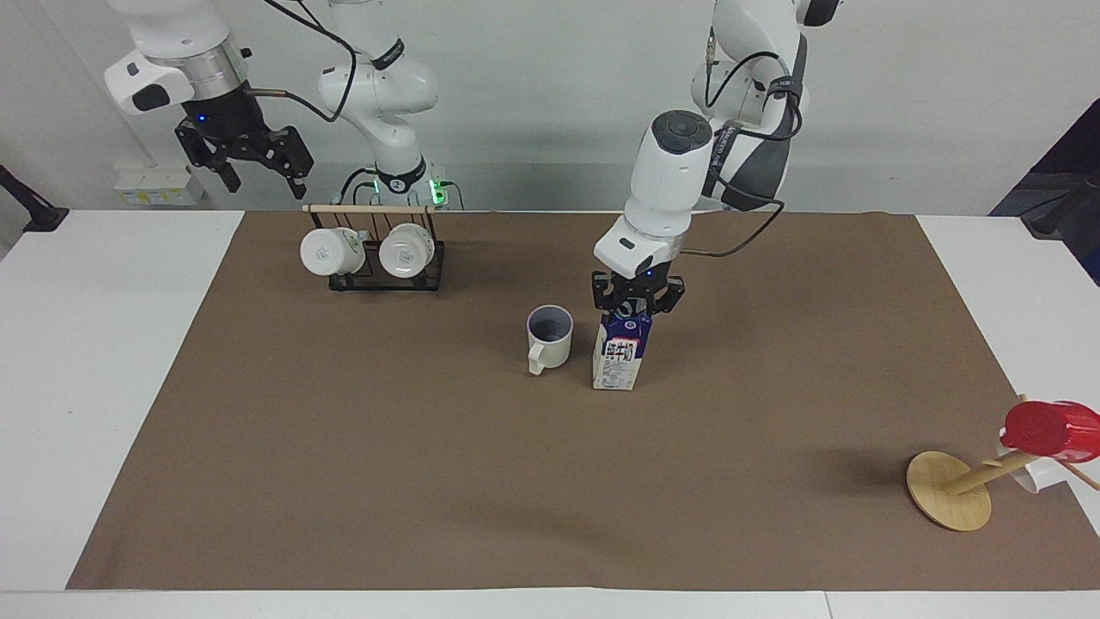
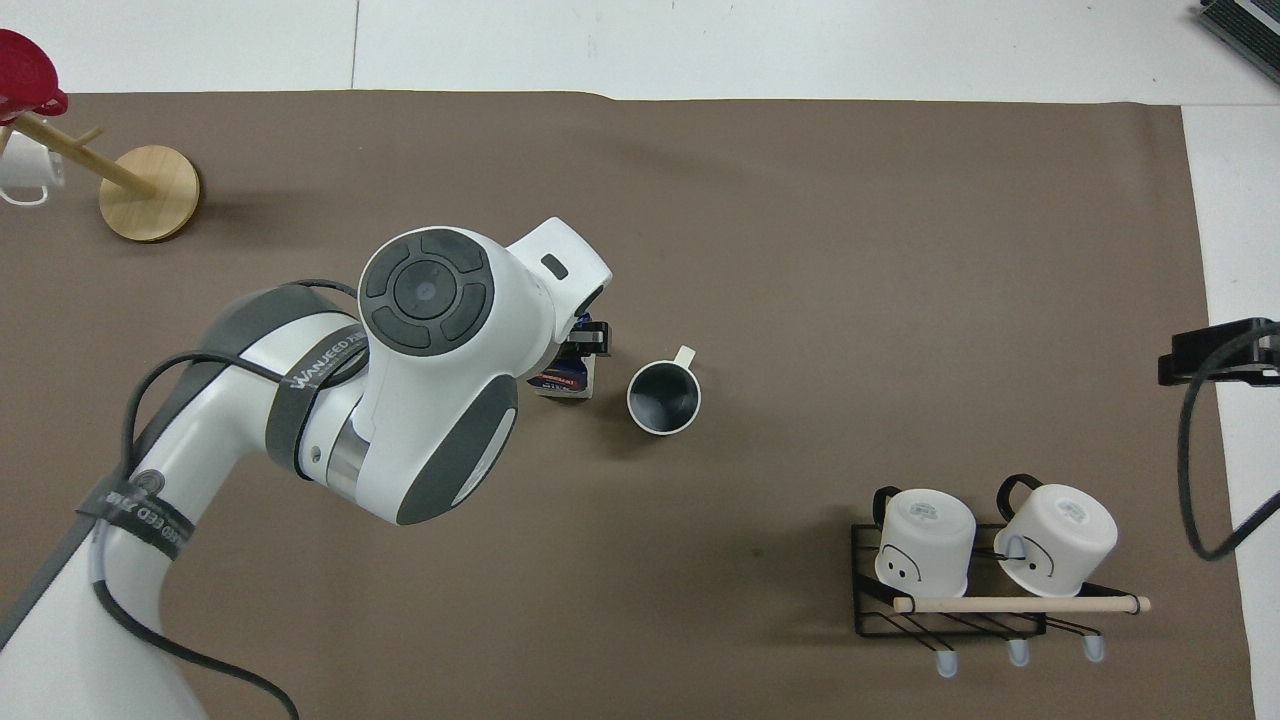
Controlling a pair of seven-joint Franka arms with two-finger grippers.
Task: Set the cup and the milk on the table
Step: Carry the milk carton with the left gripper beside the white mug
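Facing view: the milk (image 1: 618,354) stands upright on the brown sheet of the table (image 1: 430,481), just beside the cup (image 1: 548,337), which sits upright with its handle turned away from the robots. The left gripper (image 1: 637,303) is down at the carton's top, and whether its jaws grip the carton or have let go cannot be told. The right gripper (image 1: 243,153) waits in the air with open jaws and nothing between them, above the table edge near the rack (image 1: 378,254) of two white cups.
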